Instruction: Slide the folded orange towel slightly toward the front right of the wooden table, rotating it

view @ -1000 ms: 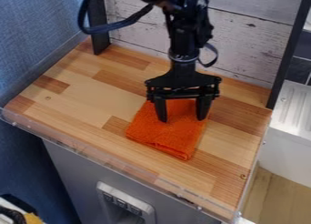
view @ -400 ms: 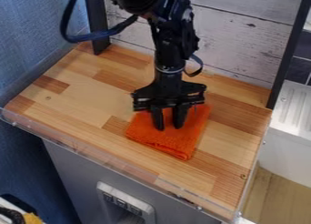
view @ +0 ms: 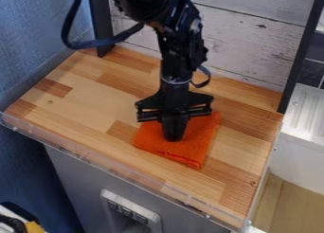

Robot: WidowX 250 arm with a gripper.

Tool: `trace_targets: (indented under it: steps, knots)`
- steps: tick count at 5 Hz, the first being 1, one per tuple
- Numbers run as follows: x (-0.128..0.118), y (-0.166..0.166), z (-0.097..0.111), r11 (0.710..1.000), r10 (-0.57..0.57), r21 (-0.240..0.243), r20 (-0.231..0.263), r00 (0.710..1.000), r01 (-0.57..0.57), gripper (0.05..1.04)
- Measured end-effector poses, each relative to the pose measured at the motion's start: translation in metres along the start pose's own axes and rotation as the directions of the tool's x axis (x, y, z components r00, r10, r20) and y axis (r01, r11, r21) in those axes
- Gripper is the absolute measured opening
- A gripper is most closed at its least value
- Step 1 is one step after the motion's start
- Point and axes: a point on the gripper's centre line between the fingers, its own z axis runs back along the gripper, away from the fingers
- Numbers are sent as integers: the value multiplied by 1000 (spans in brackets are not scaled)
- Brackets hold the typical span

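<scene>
Black two-finger claw [view: 173, 138] pressed together on folded orange cloth [view: 200, 138]; cannot tell if fabric pinched. Shallow bite could cause slip.

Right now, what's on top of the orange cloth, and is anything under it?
The black gripper is down on the orange cloth, fingers closed together. The cloth lies on the wooden tabletop; what's underneath is covered, so I can't tell.
</scene>
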Motion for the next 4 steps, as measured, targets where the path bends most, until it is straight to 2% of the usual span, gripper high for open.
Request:
trace_targets:
  steps: [1, 2, 4]
  knots:
    - [-4, 3, 0, 996, -89, 14, -24, 996, 89, 63]
    - [-11, 1, 0, 980, -196, 20, -54, 979, 198, 63]
    - [-23, -2, 2, 922, -384, 5, -105, 917, 387, 63]
